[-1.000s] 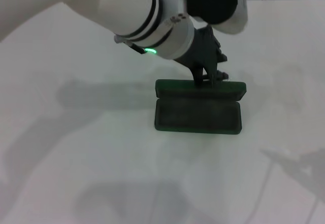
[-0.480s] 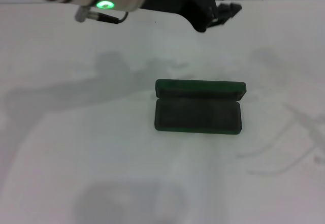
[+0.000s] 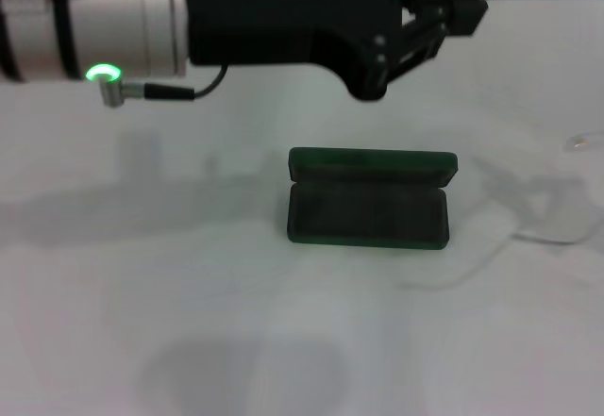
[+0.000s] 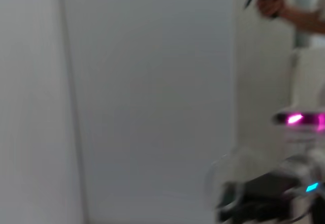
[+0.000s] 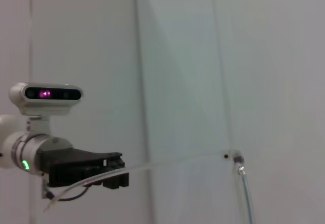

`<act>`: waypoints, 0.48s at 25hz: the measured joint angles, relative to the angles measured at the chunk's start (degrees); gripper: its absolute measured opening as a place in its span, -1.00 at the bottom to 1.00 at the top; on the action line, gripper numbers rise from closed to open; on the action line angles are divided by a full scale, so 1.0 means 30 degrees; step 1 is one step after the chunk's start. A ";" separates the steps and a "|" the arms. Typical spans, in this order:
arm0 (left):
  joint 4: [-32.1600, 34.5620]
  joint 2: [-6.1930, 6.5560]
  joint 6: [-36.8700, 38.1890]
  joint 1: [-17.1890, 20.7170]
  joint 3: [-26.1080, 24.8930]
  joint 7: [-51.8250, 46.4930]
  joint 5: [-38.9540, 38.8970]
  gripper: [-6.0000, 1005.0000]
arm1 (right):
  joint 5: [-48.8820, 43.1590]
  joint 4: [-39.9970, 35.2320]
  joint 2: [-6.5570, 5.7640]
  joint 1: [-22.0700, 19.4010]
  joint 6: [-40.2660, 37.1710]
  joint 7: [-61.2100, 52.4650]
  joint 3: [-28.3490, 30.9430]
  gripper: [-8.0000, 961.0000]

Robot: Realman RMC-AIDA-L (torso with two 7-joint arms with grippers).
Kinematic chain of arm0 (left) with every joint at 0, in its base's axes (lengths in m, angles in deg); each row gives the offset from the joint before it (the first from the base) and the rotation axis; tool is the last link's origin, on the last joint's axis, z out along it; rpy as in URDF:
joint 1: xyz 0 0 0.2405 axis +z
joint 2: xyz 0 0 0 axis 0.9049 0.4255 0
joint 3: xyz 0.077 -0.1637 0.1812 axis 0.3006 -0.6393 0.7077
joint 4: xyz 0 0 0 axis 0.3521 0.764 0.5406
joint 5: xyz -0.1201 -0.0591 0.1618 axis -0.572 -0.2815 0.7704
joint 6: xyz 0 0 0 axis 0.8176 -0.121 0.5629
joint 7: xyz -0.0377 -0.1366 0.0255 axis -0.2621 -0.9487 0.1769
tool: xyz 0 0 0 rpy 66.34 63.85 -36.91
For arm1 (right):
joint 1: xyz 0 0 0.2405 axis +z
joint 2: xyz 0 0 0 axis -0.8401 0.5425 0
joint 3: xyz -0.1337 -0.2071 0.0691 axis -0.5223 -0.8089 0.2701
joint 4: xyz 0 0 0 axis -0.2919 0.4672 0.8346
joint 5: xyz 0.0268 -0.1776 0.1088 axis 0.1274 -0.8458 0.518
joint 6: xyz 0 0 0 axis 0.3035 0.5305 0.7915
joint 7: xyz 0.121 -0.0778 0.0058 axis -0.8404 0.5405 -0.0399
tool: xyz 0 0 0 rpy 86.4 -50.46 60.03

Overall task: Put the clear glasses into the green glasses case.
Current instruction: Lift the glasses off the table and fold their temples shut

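Clear glasses [image 5: 236, 158] aloft, right of the open green glasses case [image 3: 368, 241], seemingly pinched in the right gripper [image 4: 242, 210]. Carry left over the case, align lengthwise, lower gently, then release. Left gripper [image 3: 453, 15] raised beyond the case, far side; open or closed, cannot tell.

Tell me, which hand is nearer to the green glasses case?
Left, most likely. The left hand hangs raised beyond the lid of the green glasses case; the right hand shows only in the left wrist view.
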 joint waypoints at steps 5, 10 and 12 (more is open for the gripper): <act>-0.0177 -0.0032 0.1087 0.0782 -0.0176 0.0712 -0.1793 -0.82 | 0.0065 0.1080 0.0001 0.1306 0.1469 0.0003 -0.3950 -0.75; -0.0187 -0.0050 0.1488 0.0833 -0.0120 0.1190 -0.2555 -0.88 | 0.0083 0.2167 0.0015 0.2424 0.2512 -0.0048 -0.6786 -0.75; -0.0186 -0.0030 0.1552 0.0751 -0.0118 0.1209 -0.2732 -0.88 | 0.0092 0.2651 0.0024 0.2798 0.2723 0.0012 -0.7248 -0.75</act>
